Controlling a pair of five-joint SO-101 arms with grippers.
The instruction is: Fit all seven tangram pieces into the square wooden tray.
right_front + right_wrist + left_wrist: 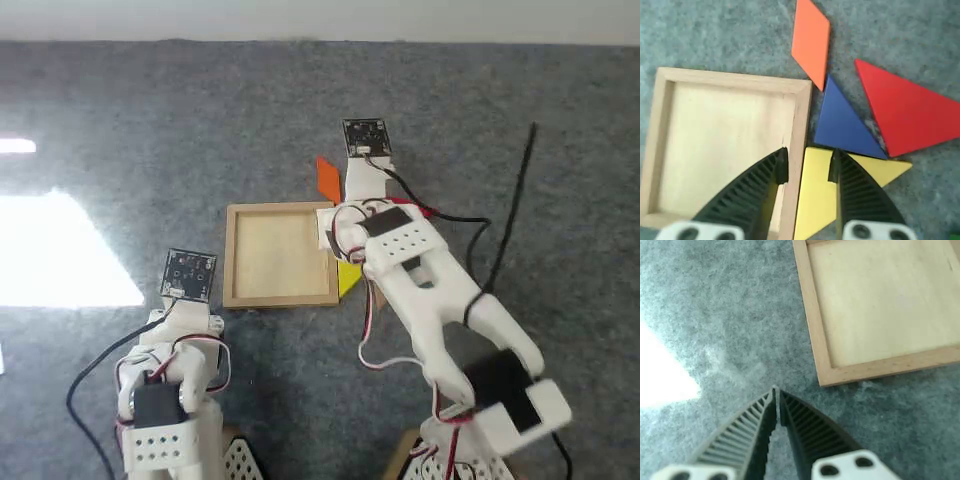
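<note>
Tray count: one square wooden tray (281,296), flat on the grey felt mat (120,120), its bare wood floor showing. Tangram pieces counted in the right wrist view: five, all on the mat outside the tray, by the same side of it.
- 1 orange parallelogram (811,40), just off a tray corner
- 1 blue triangle (842,125), its tip meeting the orange piece's lower corner
- 1 red triangle (905,112), a large one, close against the blue one's side
- 1 yellow triangle (817,200), flush along the tray's outer rim, one edge against the blue triangle
- 1 green piece, only a bit of it showing at the view's bottom right corner

Arms: two. The right arm (430,290) stretches to the tray's right-hand side in the high view. The right gripper (807,165) is parted moderately wide with nothing between its jaws; one finger (760,185) hangs over the tray's inside edge, the other over the yellow triangle, so the tray rim sits between them. Cannot tell whether the tips touch anything.

The left arm (165,400) sits below the tray's near-left corner. The left gripper (776,396) has its jaws pressed together, holding nothing, over bare mat, near the tray corner but apart from it.
</note>
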